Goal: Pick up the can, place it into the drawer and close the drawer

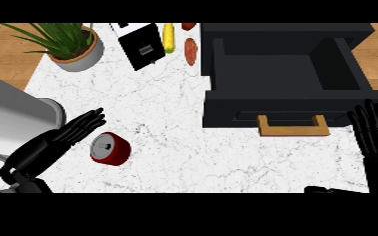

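Can [111,149]: red, standing upright on the white marbled worktop [170,125], silver top w/ pull tab facing up; sitting lower left of the view, well apart from the drawer.
Left robot hand [55,142]: coming in from lower left edge, fingers straight & close together, tips pointing up-right; lying just beside the can on its left. Fingertips are showing just above the can's top; cannot tell if touching. Not curling round anything.
Right robot hand [365,130]: showing at right edge, fingers straight, pointing up, lying close together; holding nothing, resting just right of the drawer front.
Drawer [284,80]: black, standing pulled open at upper right; dark inside, nothing showing in it. Wooden handle [293,125] on the front, facing the viewer.
Can vs. drawer: can is standing outside, to the lower left of the drawer front, w/ bare worktop between.
Potted plant [70,45]: green leaves in a round tan-rimmed pot, sitting at upper left corner of worktop.
Black-and-white box [140,42]: standing at top centre, tilted.
Yellow item [169,37] & two reddish items [191,50]: lying betw. the box & the drawer; kind not clear.
Grey object [22,115]: filling left edge.
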You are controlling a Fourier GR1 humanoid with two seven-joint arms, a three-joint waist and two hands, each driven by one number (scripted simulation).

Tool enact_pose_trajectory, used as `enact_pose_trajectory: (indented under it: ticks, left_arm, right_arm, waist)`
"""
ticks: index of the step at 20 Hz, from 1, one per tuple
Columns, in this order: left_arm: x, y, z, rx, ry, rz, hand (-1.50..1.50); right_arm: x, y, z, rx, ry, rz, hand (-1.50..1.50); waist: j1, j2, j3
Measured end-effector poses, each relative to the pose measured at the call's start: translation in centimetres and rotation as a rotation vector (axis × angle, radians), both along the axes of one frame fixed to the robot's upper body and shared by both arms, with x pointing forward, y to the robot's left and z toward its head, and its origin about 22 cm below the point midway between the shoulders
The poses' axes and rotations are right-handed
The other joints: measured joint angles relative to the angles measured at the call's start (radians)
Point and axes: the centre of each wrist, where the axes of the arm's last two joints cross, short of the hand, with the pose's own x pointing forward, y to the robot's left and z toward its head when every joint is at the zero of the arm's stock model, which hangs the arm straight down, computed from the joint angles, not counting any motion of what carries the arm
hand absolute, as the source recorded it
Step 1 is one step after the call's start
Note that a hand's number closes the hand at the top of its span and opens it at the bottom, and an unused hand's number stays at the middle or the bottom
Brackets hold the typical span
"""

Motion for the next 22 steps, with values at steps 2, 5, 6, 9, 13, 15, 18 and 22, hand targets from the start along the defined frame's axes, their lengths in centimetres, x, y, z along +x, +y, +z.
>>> enact_pose_trajectory:
  ticks: [2, 5, 6, 9, 13, 15, 18, 22]
  left_arm:
    - [0.2, 0.4, -0.6, 0.019, 0.007, 0.015, -1.5]
    - [1.1, 0.5, -1.6, 0.041, 0.011, 0.033, -1.5]
    - [1.0, 0.4, -1.8, 0.047, 0.013, 0.035, -1.5]
    - [1.4, 0.5, -3.0, 0.06, 0.022, 0.051, -1.5]
    - [1.9, 1.4, -4.4, 0.09, 0.022, 0.081, -1.5]
    - [2.3, 1.7, -4.7, 0.096, 0.027, 0.088, -1.5]
    - [2.4, 1.9, -5.6, 0.112, 0.031, 0.099, -1.5]
    - [2.6, 2.6, -6.8, 0.131, 0.033, 0.114, -1.5]
  right_arm:
    - [-0.4, -0.3, -0.4, 0.001, 0.001, 0.001, -1.5]
    - [-0.5, 0.0, 0.0, 0.004, -0.001, 0.001, -1.5]
    - [-0.5, -0.1, 0.3, 0.003, -0.003, 0.004, -1.5]
    - [-0.5, -0.3, 0.7, 0.0, -0.003, 0.008, -1.5]
    - [-0.2, -0.1, 0.5, -0.003, -0.009, 0.006, -1.5]
    - [0.0, -0.3, 0.8, -0.005, -0.009, 0.013, -1.5]
    - [-0.2, 0.0, 0.8, -0.004, -0.012, 0.003, -1.5]
    - [-0.2, -0.1, 1.0, -0.01, -0.013, 0.004, -1.5]
  waist:
    - [0.0, 0.0, 0.0]
    - [-0.002, 0.0, 0.0]
    - [-0.001, 0.0, 0.0]
    - [-0.002, 0.0, 0.0]
    - [-0.003, 0.001, 0.0]
    - [-0.003, 0.001, 0.0]
    - [-0.004, 0.001, 0.0]
    - [-0.006, 0.001, 0.0]
